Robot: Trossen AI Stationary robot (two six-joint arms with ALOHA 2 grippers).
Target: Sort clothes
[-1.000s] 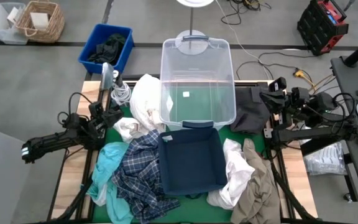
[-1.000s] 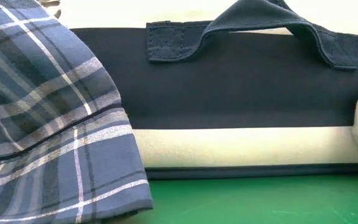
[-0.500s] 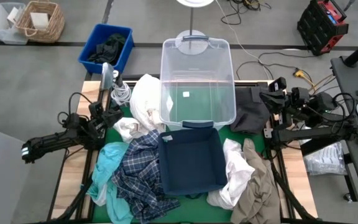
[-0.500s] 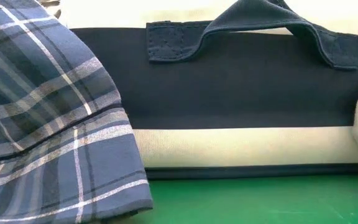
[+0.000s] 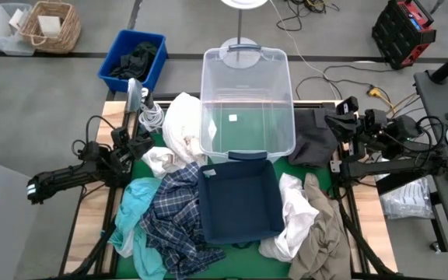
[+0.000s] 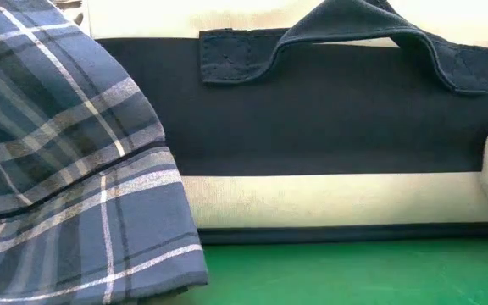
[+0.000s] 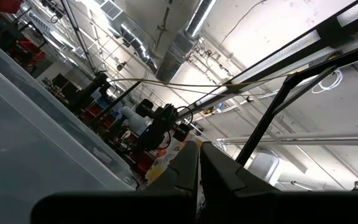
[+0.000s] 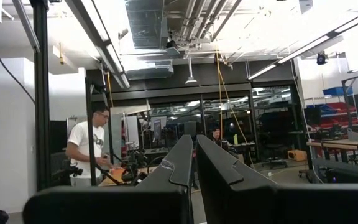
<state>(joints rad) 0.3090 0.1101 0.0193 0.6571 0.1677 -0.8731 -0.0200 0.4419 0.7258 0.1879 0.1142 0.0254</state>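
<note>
High view: both grippers point(image 5: 136, 140) point(image 5: 341, 128) closed beside heaped clothes point(image 5: 169, 214).

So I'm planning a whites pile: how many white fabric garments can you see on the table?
3: one white garment left of the clear plastic bin, a smaller one just below it, one right of the square navy fabric box. More may lie hidden underneath.

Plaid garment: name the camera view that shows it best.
The high view: the whole plaid garment lies crumpled beside the navy fabric box. The low view catches only one hanging fold. Neither wrist view shows it.
</note>
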